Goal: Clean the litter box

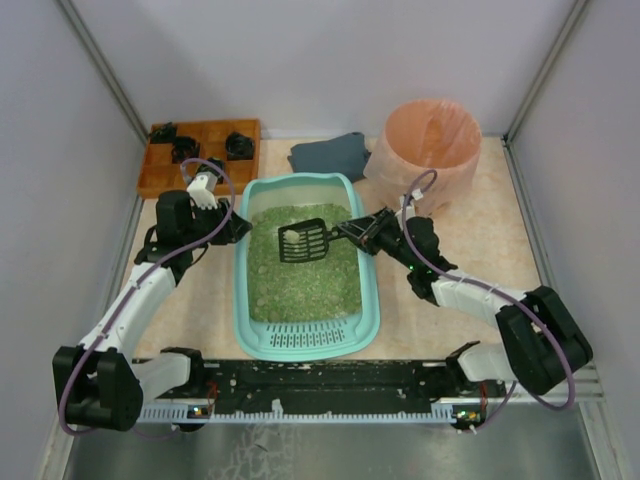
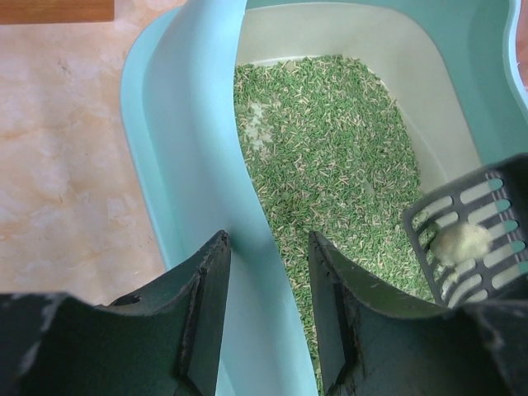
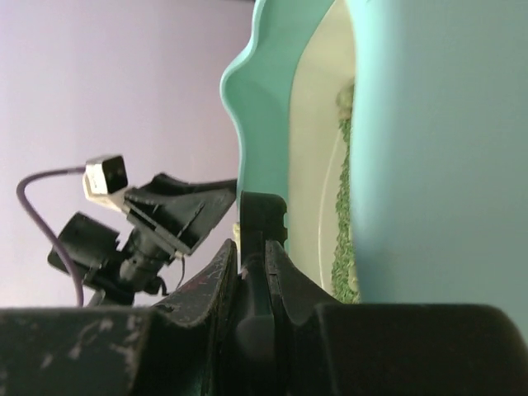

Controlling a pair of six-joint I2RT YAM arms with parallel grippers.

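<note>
The light teal litter box lies mid-table, filled with green granular litter, its slotted grille at the near end. My left gripper straddles the box's left wall, one finger outside and one inside, part open. My right gripper is shut on the handle of a black slotted scoop, held just above the litter at the box's far half. A pale clump rests in the scoop. In the right wrist view the handle sits clamped in the right gripper beside the box wall.
A round bin lined with a pink bag stands at the back right, close to the box's far right corner. A brown wooden tray with black pieces sits at the back left. A dark grey cloth lies behind the box. Enclosure walls run along both sides.
</note>
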